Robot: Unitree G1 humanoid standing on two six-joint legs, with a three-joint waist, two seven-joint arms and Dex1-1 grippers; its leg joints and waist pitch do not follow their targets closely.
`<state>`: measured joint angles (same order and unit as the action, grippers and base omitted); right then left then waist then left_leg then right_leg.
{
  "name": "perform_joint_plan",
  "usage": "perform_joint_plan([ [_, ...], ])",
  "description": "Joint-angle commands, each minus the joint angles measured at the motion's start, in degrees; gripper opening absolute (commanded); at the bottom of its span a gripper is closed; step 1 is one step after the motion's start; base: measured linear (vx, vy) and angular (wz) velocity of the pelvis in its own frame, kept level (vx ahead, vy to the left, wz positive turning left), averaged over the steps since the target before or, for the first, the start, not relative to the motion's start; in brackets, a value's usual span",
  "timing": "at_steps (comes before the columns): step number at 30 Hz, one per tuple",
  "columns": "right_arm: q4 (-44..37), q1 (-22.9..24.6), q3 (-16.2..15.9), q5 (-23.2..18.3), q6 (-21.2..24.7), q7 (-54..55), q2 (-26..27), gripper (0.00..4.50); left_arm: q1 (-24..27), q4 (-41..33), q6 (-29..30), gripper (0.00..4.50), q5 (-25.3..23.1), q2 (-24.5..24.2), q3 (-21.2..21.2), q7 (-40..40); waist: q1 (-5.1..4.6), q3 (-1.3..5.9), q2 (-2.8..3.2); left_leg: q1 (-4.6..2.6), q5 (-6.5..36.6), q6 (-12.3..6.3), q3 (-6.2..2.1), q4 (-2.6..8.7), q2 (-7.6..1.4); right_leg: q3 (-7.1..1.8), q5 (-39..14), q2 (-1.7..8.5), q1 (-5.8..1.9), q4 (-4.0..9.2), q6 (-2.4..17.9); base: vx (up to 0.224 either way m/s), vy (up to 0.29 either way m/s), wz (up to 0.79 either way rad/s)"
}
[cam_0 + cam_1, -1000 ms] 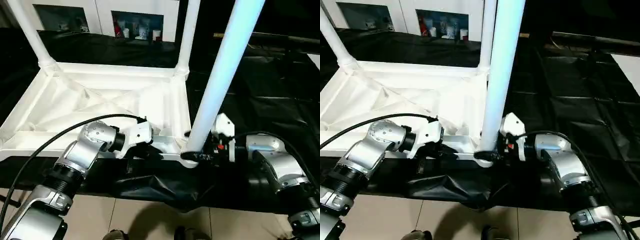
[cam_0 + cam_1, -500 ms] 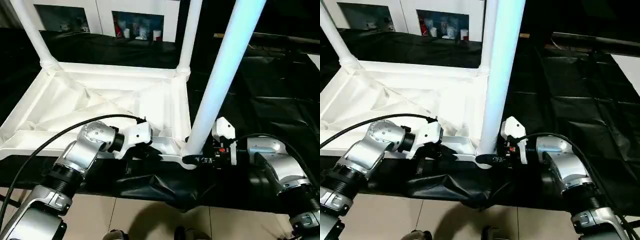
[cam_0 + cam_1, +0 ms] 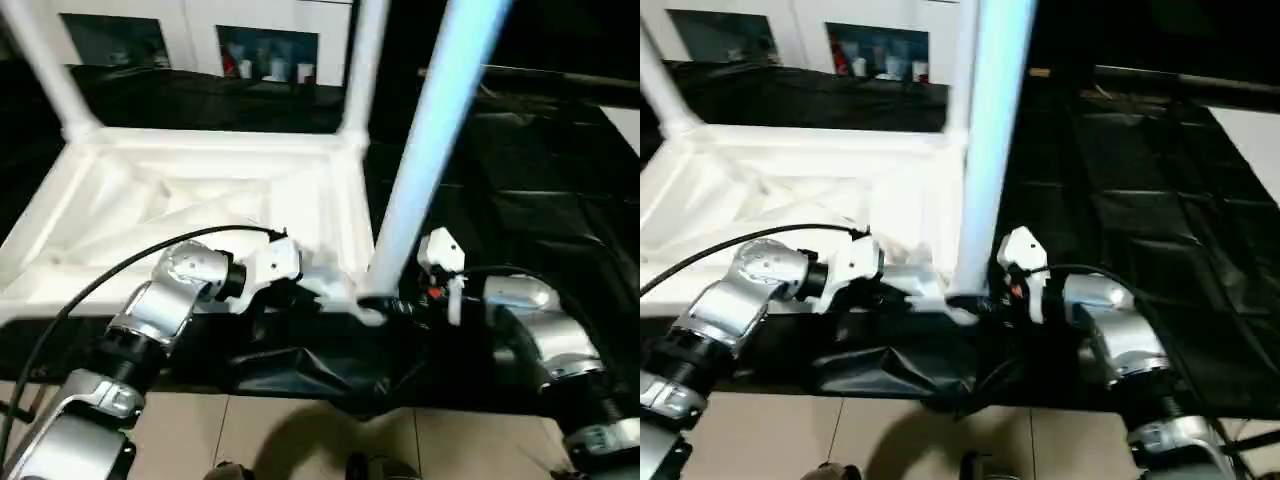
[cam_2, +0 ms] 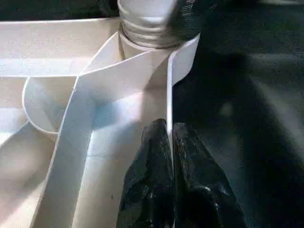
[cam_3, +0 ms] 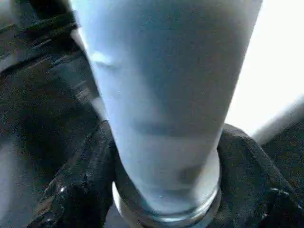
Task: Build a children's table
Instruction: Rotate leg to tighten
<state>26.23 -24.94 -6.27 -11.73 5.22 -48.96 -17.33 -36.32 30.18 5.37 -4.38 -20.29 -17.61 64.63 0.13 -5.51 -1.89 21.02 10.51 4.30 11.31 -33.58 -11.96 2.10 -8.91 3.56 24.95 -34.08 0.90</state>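
Observation:
The children's table top [image 3: 200,190] lies upside down on a black-covered surface, its ribbed underside facing up. Two white legs [image 3: 45,60] [image 3: 365,60] stand in the far corner sockets. A third leg [image 3: 430,140] rises from the near right socket [image 4: 147,28]. My right gripper [image 3: 385,305] is shut around this leg's base, with a black finger [image 5: 80,190] pressed on each side of the tube [image 5: 166,95]. My left gripper [image 4: 168,126] is shut on the top's thin near rim [image 4: 169,90], just left of that socket.
A black sheet [image 3: 540,180] covers the work surface and hangs over its near edge [image 3: 300,365]. Pale floor tiles [image 3: 300,440] show below. A glass-fronted cabinet [image 3: 265,50] stands behind. A black cable [image 3: 90,290] loops over my left forearm.
The whole picture has shifted slightly with the head. The right gripper's fingers have drawn in tighter around the leg's base. The left gripper's hold on the rim is unchanged.

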Motion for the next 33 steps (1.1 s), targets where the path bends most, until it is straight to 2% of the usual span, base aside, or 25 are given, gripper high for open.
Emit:
perform_joint_plan([
  [1,3.22,-0.41,2.25,3.26,-0.06,13.18,2.88,2.64,0.3,2.93,1.56,0.0,-0.5,4.11,-1.61,-5.32,0.07,3.57,-0.79,-0.14,11.53,-1.88,-0.49,3.67,-0.64,-2.0,-22.34,3.2,-3.25,4.55,9.34,0.0,0.0,0.0],
  [2,4.17,-0.27,3.42,3.98,0.33,20.06,5.65,2.64,-0.68,4.93,3.1,0.0,-1.19,6.12,-1.26,-9.24,-0.07,3.46,-0.7,-0.35,12.37,-1.47,-0.55,3.77,-0.55,-1.95,-24.61,3.2,-2.92,4.96,8.41,0.0,0.0,0.0],
  [5,5.85,-0.36,4.3,6.03,0.81,30.6,9.99,2.64,-2.59,8.48,5.21,0.0,-2.52,9.3,-0.85,-15.65,-0.11,3.39,-0.65,-0.45,12.85,-1.68,-0.47,3.82,-0.47,-2.02,-24.51,3.06,-2.7,5.11,8.09,0.0,0.0,0.0],
  [6,6.41,-0.6,4.56,6.21,1.0,32.96,11.34,2.64,-3.13,9.49,5.44,0.0,-2.89,10.08,-0.88,-17.02,-0.26,3.25,-0.55,-0.56,13.84,-1.63,-0.38,3.81,-0.31,-1.98,-25.97,2.98,-2.36,5.45,7.58,0.0,0.0,0.0],
  [7,6.99,-0.89,4.86,6.29,1.14,35.09,12.7,2.64,-3.65,10.47,5.57,0.0,-3.26,10.81,-0.91,-18.24,-0.17,3.31,-0.56,-0.65,14.36,-1.51,-0.46,3.81,-0.29,-1.95,-26.85,3.09,-2.39,5.5,7.27,0.0,0.0,0.0],
  [8,7.18,-1.15,4.88,6.12,0.93,35.94,13.98,2.64,-4.14,11.36,5.23,0.0,-3.82,11.34,-1.07,-19.16,-0.19,3.28,-0.62,-0.42,14.64,-1.57,-0.63,3.97,-0.25,-1.83,-27.79,3.13,-2.62,5.52,6.64,0.0,0.0,0.0],
  [10,6.76,-1.26,4.36,5.89,0.94,34.93,14.67,2.64,-4.43,11.83,4.76,0.0,-4.07,11.51,-1.25,-19.05,-0.1,3.23,-0.56,-0.58,15.77,-2.04,-0.6,3.97,-0.23,-1.8,-28.68,3.05,-2.36,5.88,5.56,0.0,0.0,0.0],
  [14,4.18,-0.96,3.16,3.91,-1.36,27.24,15.01,2.64,-4.55,11.54,2.48,0.0,-4.89,10.56,-1.76,-16.76,0.02,3.37,-0.61,-0.21,15.68,-2.99,-0.67,4.04,-0.28,-1.84,-27.31,3.14,-2.62,5.76,5.43,0.0,0.0,0.0],
  [16,1.79,-0.19,2.42,2.35,-1.93,22.26,13.6,3.2,-4.28,10.92,1.35,0.0,-5.49,9.3,-2.29,-15.3,0.19,3.45,-0.57,-0.14,14.34,-3.6,-0.58,4.0,-0.46,-1.95,-24.2,3.17,-2.73,5.41,6.65,0.0,0.0,0.0],
  [18,0.82,0.06,1.96,2.32,-2.05,20.05,11.89,3.34,-4.0,10.36,0.79,0.0,-5.31,8.56,-2.33,-14.35,0.31,3.48,-0.8,-0.03,13.43,-4.22,-0.43,3.87,-0.45,-2.0,-22.05,3.12,-2.9,5.16,7.68,0.0,0.0,0.0],
  [19,0.56,0.1,1.83,2.34,-2.09,19.49,11.35,3.42,-3.94,10.25,0.49,0.0,-5.23,8.33,-2.36,-14.05,0.33,3.44,-0.7,-0.07,13.1,-4.51,-0.39,3.88,-0.51,-2.01,-21.56,3.19,-2.82,5.16,8.29,0.0,0.0,0.0],
  [21,0.18,-0.06,1.93,1.98,-2.03,17.82,9.94,3.54,-3.79,9.92,0.59,0.0,-4.92,7.88,-2.25,-13.49,0.3,3.58,-0.73,0.18,11.75,-4.54,-0.43,3.87,-0.49,-1.96,-20.27,3.21,-3.19,4.9,8.88,0.0,0.0,0.0],
  [23,-0.74,-0.67,2.08,0.77,-0.87,13.35,6.79,3.75,-3.33,9.1,-0.36,0.0,-3.92,6.58,-2.18,-10.68,0.31,3.63,-0.74,0.21,10.81,-4.87,-0.43,3.85,-0.52,-1.94,-18.71,3.16,-3.35,4.71,9.47,0.0,0.0,0.0],
  [24,-2.01,-0.92,0.95,0.16,1.46,7.74,3.29,3.86,-2.72,7.97,0.04,0.0,-2.75,5.65,-1.69,-8.31,0.25,3.5,-0.78,0.29,10.55,-5.12,-0.39,3.84,-0.53,-1.95,-17.68,3.11,-3.41,4.58,10.07,0.0,0.0,0.0],
  [25,-2.14,-0.91,0.82,0.13,1.59,7.2,2.96,3.86,-2.65,7.84,0.03,0.0,-2.65,5.55,-1.69,-8.05,0.29,3.51,-0.85,0.38,10.4,-5.36,-0.44,3.83,-0.54,-1.89,-17.26,3.09,-3.65,4.49,10.31,0.0,0.0,0.0],
  [26,-3.67,-0.76,-0.46,-0.38,3.15,0.59,-0.8,3.86,-1.88,6.3,-0.07,0.0,-1.42,4.41,-1.59,-4.73,0.4,3.42,-0.83,0.19,10.51,-5.73,-0.38,3.79,-0.62,-1.89,-17.26,3.01,-3.53,4.56,10.47,0.0,0.0,0.0],
  [28,-4.26,-0.63,-0.76,-0.62,3.54,-2.1,-2.18,3.86,-1.52,5.61,-0.52,0.0,-0.85,3.89,-1.65,-3.0,0.39,3.45,-0.75,0.15,10.68,-6.23,-0.27,3.69,-0.74,-2.03,-17.25,3.18,-3.41,4.53,10.84,0.0,0.0,0.0],
  [29,-5.87,-0.19,-1.87,-1.14,4.03,-9.53,-6.13,3.86,0.07,2.56,-2.9,0.0,1.98,1.79,-2.29,4.38,0.38,3.52,-0.81,0.36,9.99,-6.46,-0.41,3.69,-0.73,-2.02,-16.42,3.28,-3.65,4.37,11.1,0.0,0.0,0.0],
  [30,-5.87,-0.19,-1.87,-1.14,4.03,-9.53,-6.13,3.86,0.07,2.56,-2.9,0.0,1.98,1.79,-2.29,4.38,0.39,3.57,-0.87,0.4,9.66,-6.59,-0.46,3.7,-0.83,-2.02,-15.67,3.3,-3.76,4.17,11.33,0.0,0.0,0.0],
  [31,-6.36,0.07,-2.67,-1.13,3.88,-12.43,-7.77,3.86,0.78,1.04,-3.0,0.0,3.08,0.93,-2.53,6.91,0.39,3.49,-0.65,0.14,9.37,-6.92,-0.31,3.68,-0.94,-2.12,-14.3,3.24,-3.41,4.11,11.91,0.0,0.0,0.0],
  [33,-6.41,0.13,-2.94,-1.08,3.77,-13.41,-8.33,3.86,0.96,0.58,-2.92,0.0,3.37,0.69,-2.55,7.47,0.41,3.55,-0.55,-0.12,9.17,-7.12,-0.21,3.67,-1.09,-2.15,-12.48,3.17,-3.36,3.89,13.04,0.0,0.0,0.0],
])
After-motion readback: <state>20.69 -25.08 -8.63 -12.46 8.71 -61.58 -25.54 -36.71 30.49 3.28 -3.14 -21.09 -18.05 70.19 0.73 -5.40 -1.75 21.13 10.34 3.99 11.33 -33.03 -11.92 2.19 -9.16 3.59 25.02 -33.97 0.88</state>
